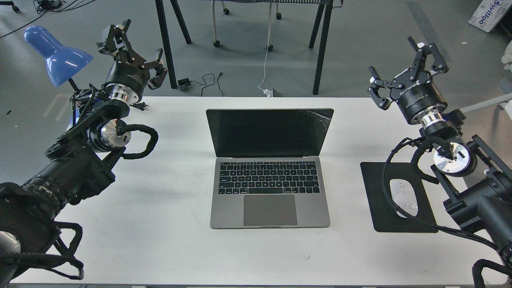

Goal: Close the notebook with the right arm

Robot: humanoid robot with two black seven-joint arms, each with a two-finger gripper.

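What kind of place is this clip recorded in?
Probably a lab or workshop set up as an office desk: a white table with a laptop, mouse and blue lamp, on a grey floor with loose cables.

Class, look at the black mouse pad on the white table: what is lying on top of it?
A white mouse lies on the mouse pad. A black corrugated cable from the right arm loops across both, covering part of the mouse and the pad's right edge.
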